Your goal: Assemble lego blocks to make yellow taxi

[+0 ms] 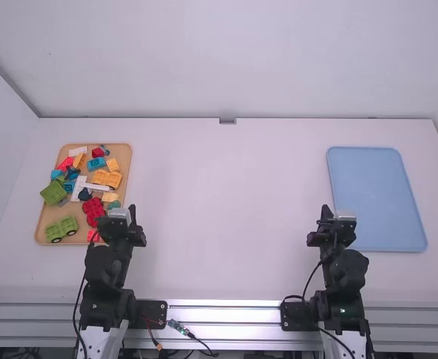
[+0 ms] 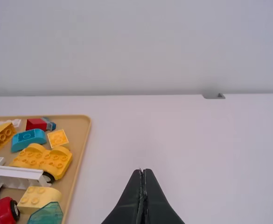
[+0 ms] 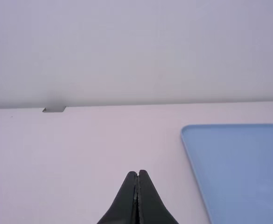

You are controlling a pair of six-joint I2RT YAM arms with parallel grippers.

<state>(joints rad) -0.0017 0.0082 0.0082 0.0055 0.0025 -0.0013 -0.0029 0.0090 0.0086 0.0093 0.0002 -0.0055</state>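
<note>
Though apart, blocks [image 1: 106,178] near left gripper [image 1: 132,213].

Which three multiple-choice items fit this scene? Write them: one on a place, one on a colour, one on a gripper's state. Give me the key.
1. Where does the blue tray lie?
A) On the left arm's side
B) On the right arm's side
C) Midway between the arms

2. What colour is the block tray?
A) Green
B) Black
C) Tan

3. How is the left gripper?
A) Shut
B) Wide open
C) Gripping a block

Key:
1 B: the high view shows it beyond the right arm.
2 C: its bare surface and rim are tan.
3 A: its fingertips meet, with nothing between them.
</note>
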